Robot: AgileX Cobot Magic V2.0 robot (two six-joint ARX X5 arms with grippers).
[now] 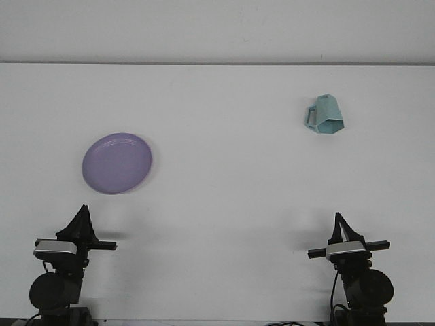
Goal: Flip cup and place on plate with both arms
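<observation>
A pale teal faceted cup with a handle (325,115) lies tipped on the white table (231,176), far right. The round lavender plate (117,163) sits well apart, left. Left claw (83,216) and right claw (338,223) wait near, both clenched, grasping nothing.

Cup (326,115) pale teal; plate (117,163) plain lilac; table (224,190) white; pincers black

The table (224,204) is white and wide. Two things lie directly on it, well apart from each other — a round purple plate (117,163) on the left side, lying flat, and a light teal cup (325,115) on the far right, on its side, its handle pointing left.
</observation>
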